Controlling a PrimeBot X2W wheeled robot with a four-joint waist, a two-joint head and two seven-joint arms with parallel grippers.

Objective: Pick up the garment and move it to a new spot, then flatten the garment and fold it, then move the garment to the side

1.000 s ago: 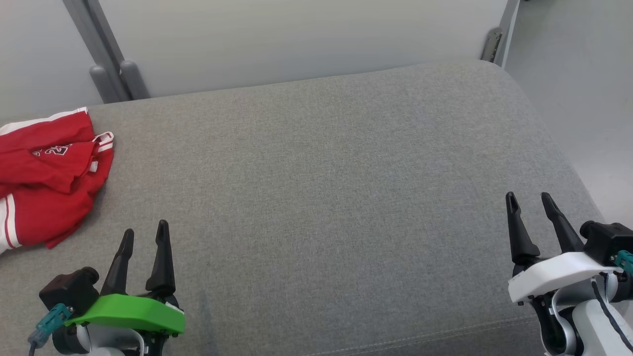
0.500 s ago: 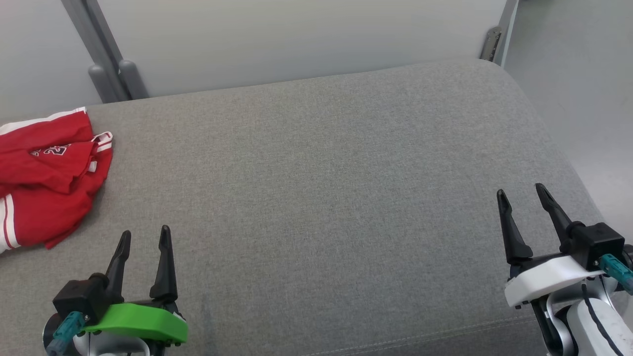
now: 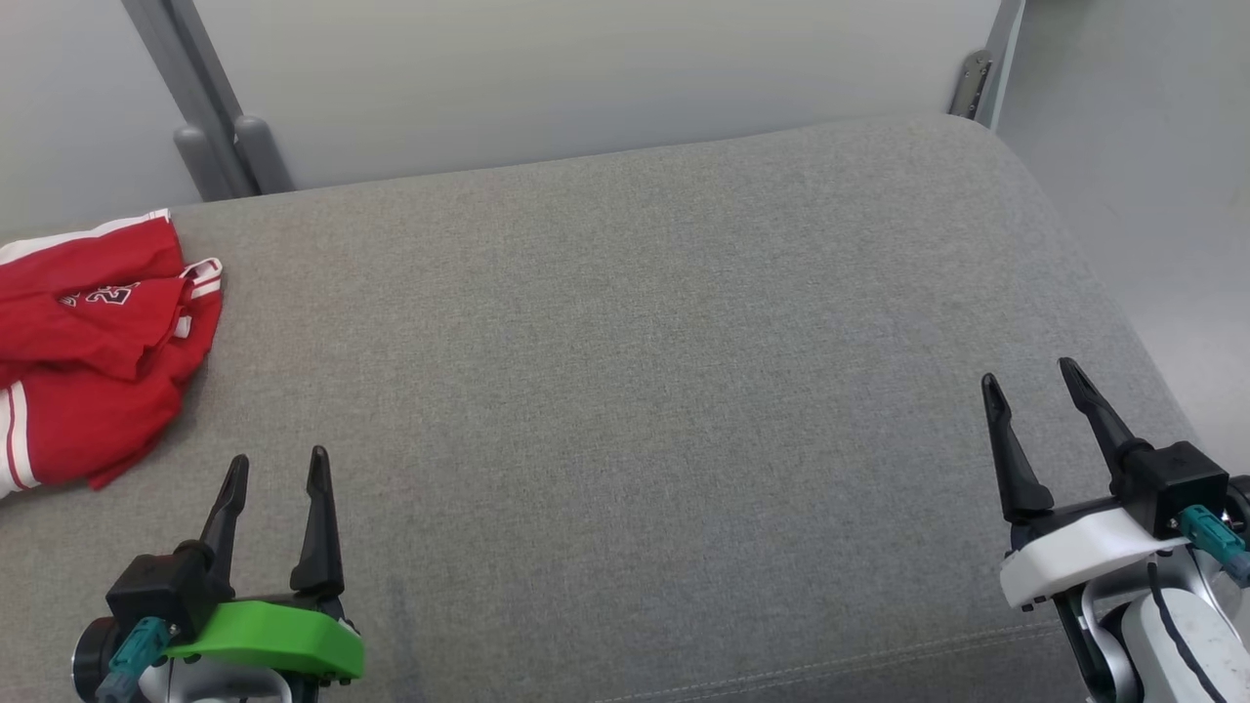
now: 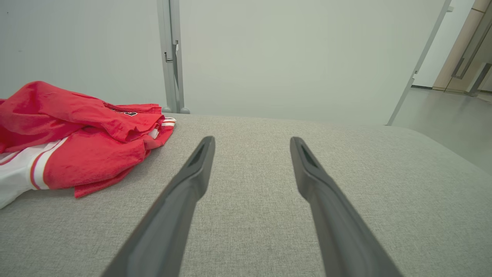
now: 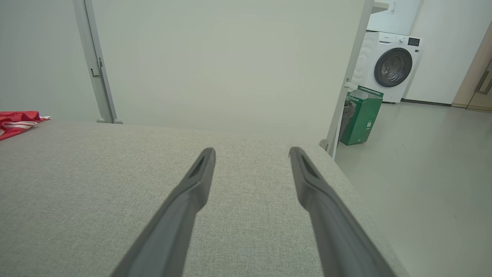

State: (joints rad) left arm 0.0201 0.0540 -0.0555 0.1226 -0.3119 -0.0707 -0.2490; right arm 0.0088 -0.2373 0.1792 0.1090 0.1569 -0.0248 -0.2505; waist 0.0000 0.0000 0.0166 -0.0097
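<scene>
Standing wide apart and empty: the two dark fingers (image 4: 192,181) of the left gripper (image 3: 277,455), low over bare grey cloth at the near left. Likewise spread wide, nothing between them: the fingers (image 5: 307,184) of the right gripper (image 3: 1028,371), at the near right, close to the rounded edge.
Item: surface (image 3: 625,342), grey woven upholstery, stitched seam along the front.
Item: garment (image 3: 98,322), red with white stripes and trim, crumpled in a heap at the far left of the surface, cut off by the head view's left border; ahead and left of the left gripper, apart from it, well apart from the right.
Behind: pale partition (image 3: 586,78), grey post (image 3: 190,88).
Beyond the right edge: floor (image 5: 442,173), green bin (image 5: 361,119), washing machine (image 5: 390,67).
</scene>
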